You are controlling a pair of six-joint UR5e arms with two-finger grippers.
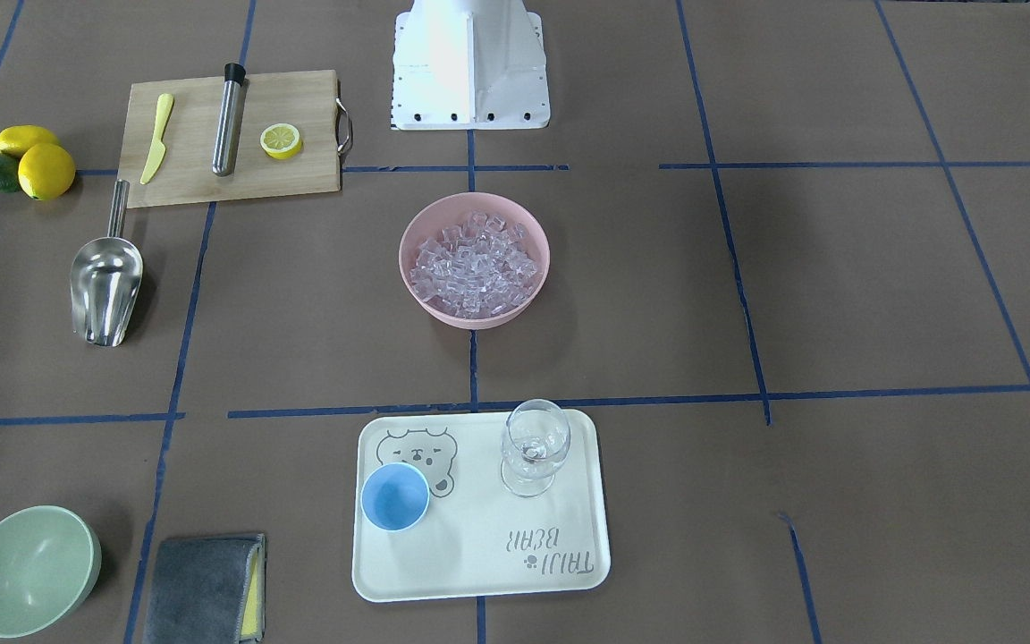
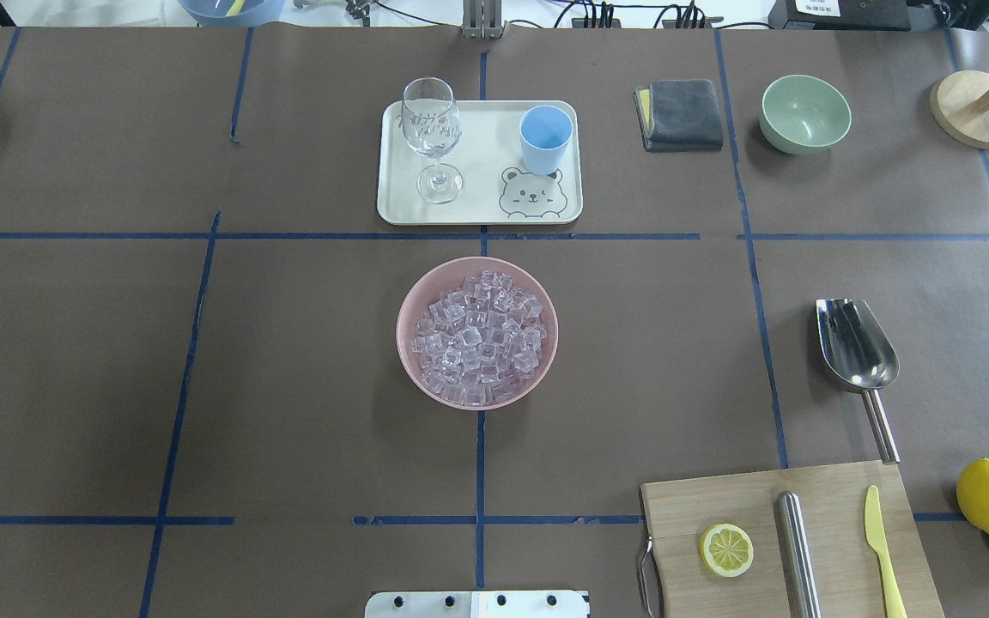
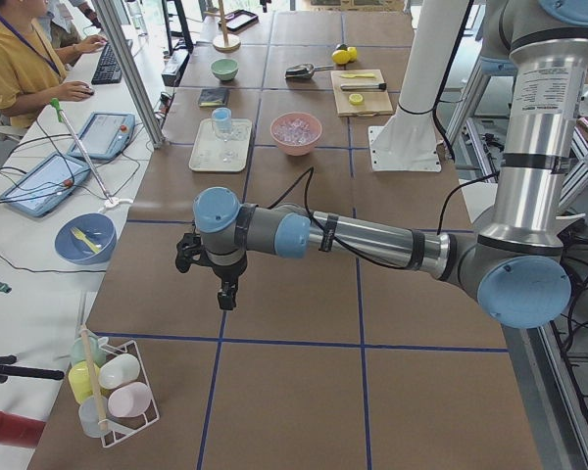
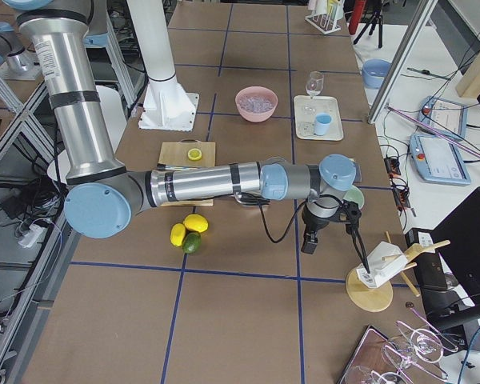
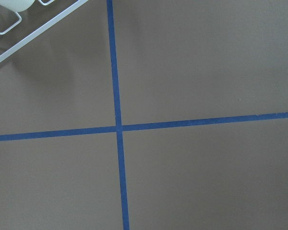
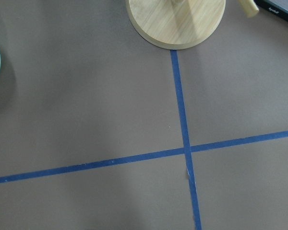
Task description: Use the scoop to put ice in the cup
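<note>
The ice (image 2: 477, 335) is a heap of clear cubes in a pink bowl (image 2: 409, 309) at the table's middle; it also shows in the front-facing view (image 1: 475, 264). The light-blue cup (image 2: 545, 137) stands upright and empty on a cream tray (image 2: 482, 154), beside a wine glass (image 2: 432, 129). The steel scoop (image 2: 857, 348) lies on the table at the robot's right, handle toward the cutting board. My left gripper (image 3: 227, 292) hangs over bare table far to the left. My right gripper (image 4: 308, 240) hangs far to the right near a wooden stand. Both are open.
A cutting board (image 2: 838, 506) holds a lemon half (image 2: 726, 549), a steel cylinder (image 2: 797, 549) and a yellow knife (image 2: 881, 549). Lemons (image 2: 988, 496), a green bowl (image 2: 804, 113), a grey cloth (image 2: 682, 113) and a wooden stand (image 2: 975, 107) are on the right. A wire rack (image 3: 118, 392) stands far left.
</note>
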